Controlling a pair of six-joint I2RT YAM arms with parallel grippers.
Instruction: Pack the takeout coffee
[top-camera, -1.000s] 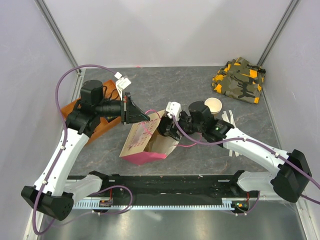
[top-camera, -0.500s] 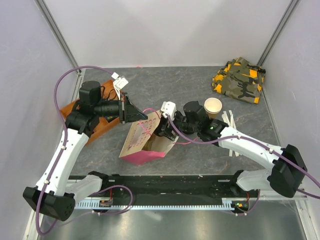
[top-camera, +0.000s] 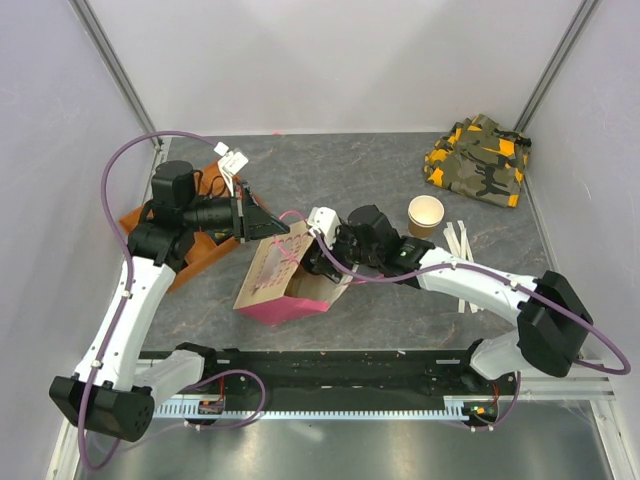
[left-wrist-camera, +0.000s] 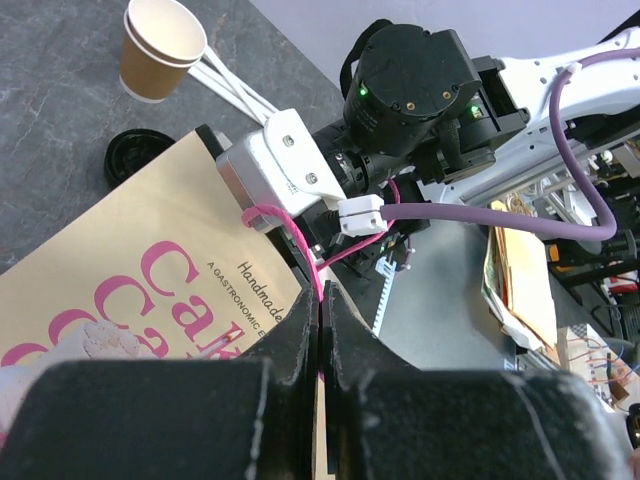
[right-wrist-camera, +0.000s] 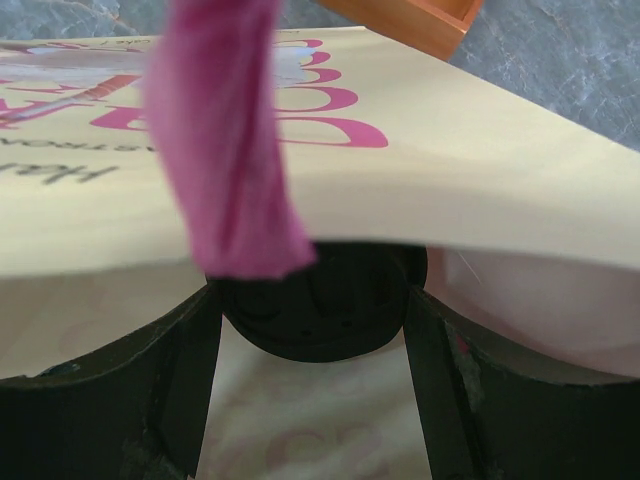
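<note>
Main worry here is the bag mouth. The right gripper (right-wrist-camera: 312, 335) is poked into the opening of the paper bag (top-camera: 268, 285), and its wrist cam shows the black lid of the takeout coffee (right-wrist-camera: 315, 295) wedged between the two fingers, so I read the jaws as clamped on the cup, though the tan body itself is hidden. The upper bag panel sags right onto that lid. If the arm pushes deeper, my guess is the paper edge drags on the lid and pops it off, or tips the cup. The bag is also leaning over with its mouth toward 2 o'clock rather than standing, so a release now probably leaves the coffee on its side. The left gripper (left-wrist-camera: 322, 305) has its jaws pinched tight on the thin pink handle (left-wrist-camera: 300, 250). If that cord slips, the mouth collapses onto the right arm. The other loop of handle hangs across the right wrist view and could snag a finger on the way out. Readable stuff: "Handmade" on the bag, a smaller line starting "A GASTRONOMIC", and big pink letters starting "Ca"; the rest is cut off. The lidless cup (top-camera: 426, 213), at 2 o'clock from the bag, and the loose black lid (left-wrist-camera: 135, 160) show no print I can make out.
</note>
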